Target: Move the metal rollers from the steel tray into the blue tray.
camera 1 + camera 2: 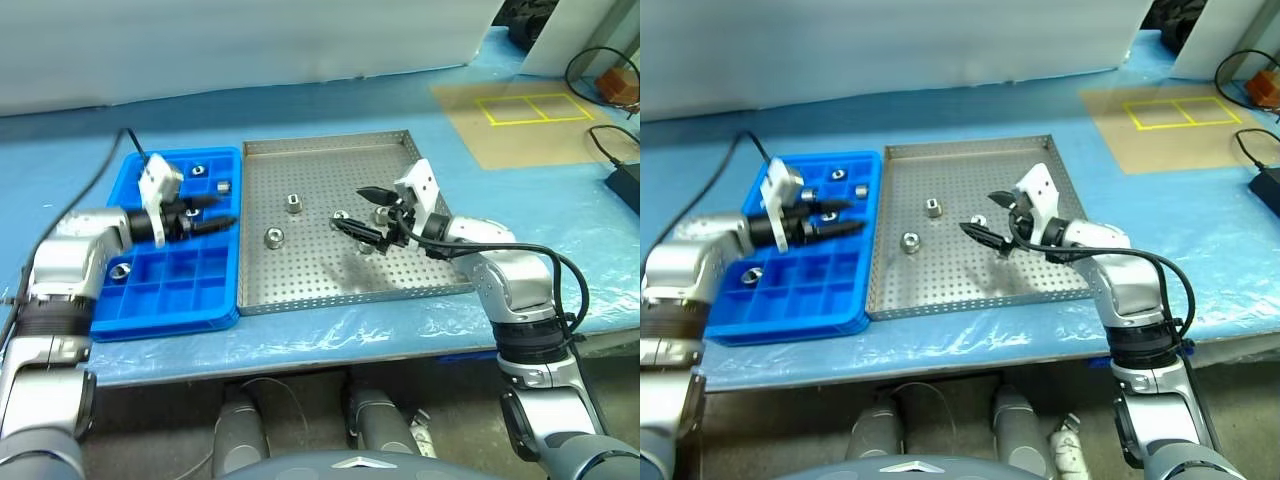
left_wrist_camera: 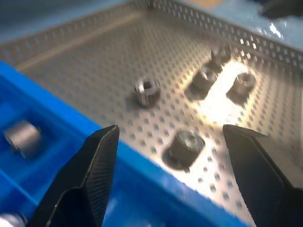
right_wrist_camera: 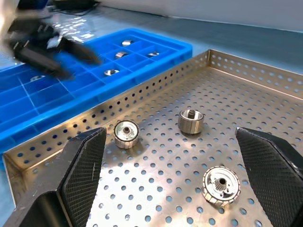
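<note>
Several small shiny metal rollers (image 1: 119,270) already sat in the bright blue compartmented plastic tray (image 1: 190,315), left of frame. Five remained on the perforated steel tray (image 1: 330,290) at centre. Both the left gripper (image 1: 218,213) and right gripper (image 1: 360,212) were released, empty.

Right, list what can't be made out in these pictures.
- Rollers behind the right claw: its fingers cover part of the steel tray in both eye views, so the count there is uncertain.
- Blue tray: the left claw and its arm cover several compartments.
- Left wrist view: far rollers lost in glare.
</note>
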Tool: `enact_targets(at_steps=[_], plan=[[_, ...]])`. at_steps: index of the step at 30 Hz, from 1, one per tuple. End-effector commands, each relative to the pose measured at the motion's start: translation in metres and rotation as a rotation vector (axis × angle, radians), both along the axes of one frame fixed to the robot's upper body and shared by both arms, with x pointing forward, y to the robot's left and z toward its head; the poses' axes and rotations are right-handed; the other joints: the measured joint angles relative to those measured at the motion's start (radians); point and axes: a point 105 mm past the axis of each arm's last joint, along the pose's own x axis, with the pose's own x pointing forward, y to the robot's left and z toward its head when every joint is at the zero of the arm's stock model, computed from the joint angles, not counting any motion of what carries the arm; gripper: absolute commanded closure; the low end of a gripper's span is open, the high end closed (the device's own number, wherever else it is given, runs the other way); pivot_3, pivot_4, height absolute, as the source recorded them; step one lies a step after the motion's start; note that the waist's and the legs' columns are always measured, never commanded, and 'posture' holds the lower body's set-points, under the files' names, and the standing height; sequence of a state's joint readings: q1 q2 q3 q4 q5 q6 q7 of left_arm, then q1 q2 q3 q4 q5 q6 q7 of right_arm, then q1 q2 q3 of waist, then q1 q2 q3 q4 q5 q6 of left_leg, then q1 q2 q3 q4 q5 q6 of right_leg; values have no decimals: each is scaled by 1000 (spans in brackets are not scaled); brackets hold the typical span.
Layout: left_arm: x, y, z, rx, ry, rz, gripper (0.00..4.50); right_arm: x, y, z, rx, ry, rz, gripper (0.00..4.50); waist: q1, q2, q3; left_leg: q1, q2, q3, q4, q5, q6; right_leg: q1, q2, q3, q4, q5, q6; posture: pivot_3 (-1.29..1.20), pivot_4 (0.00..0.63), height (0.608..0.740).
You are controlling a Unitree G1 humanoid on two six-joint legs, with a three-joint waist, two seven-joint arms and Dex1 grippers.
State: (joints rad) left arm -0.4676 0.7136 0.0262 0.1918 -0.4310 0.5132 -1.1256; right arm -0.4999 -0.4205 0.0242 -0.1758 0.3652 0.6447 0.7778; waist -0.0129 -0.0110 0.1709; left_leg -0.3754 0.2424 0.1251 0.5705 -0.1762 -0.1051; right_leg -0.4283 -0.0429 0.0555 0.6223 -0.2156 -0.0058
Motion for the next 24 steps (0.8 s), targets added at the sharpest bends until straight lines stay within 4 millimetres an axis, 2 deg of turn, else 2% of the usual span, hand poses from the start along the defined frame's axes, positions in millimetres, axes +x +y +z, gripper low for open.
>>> enact_targets(at_steps=[1,5,9,11,15,19,21,24], plan=[[-1,-39,20,15,-132,-114,831,-4,6,17,26,-63,22,0,10,0,0,-1,0,0,1,0,0,1,-2,-2,0,0,0,-378,150,740],[9,-70,27,-1,-211,-132,831,-1,8,19,27,-68,28,0,8,0,0,2,-1,2,5,1,0,6,-6,-3,0,1,0,-366,150,740],[23,-87,42,-30,-273,-126,831,1,11,20,20,-72,41,0,-4,0,0,2,-2,2,5,1,0,6,-6,-1,0,2,1,-347,150,740],[32,-83,42,22,-290,-120,831,1,13,20,20,-72,44,0,-7,0,0,3,-1,2,5,1,0,6,-3,1,0,2,1,-345,150,740],[50,-64,32,246,-324,-152,831,1,16,17,21,-68,51,0,-6,0,0,5,-1,1,1,1,0,6,-1,2,-2,2,1,-342,150,740],[48,-61,50,247,-246,-295,831,-1,19,13,21,-61,53,0,2,0,0,4,-1,1,1,1,1,6,-1,1,-5,2,1,-341,150,740],[52,-64,61,198,-149,-323,831,-1,19,12,24,-56,50,0,12,0,0,3,-1,1,0,0,2,6,-2,0,-5,2,1,-341,150,740],[56,-60,46,319,-73,-363,831,-2,20,11,27,-55,49,0,15,0,0,3,-2,1,0,0,2,6,-3,0,-5,2,1,-353,150,740]])
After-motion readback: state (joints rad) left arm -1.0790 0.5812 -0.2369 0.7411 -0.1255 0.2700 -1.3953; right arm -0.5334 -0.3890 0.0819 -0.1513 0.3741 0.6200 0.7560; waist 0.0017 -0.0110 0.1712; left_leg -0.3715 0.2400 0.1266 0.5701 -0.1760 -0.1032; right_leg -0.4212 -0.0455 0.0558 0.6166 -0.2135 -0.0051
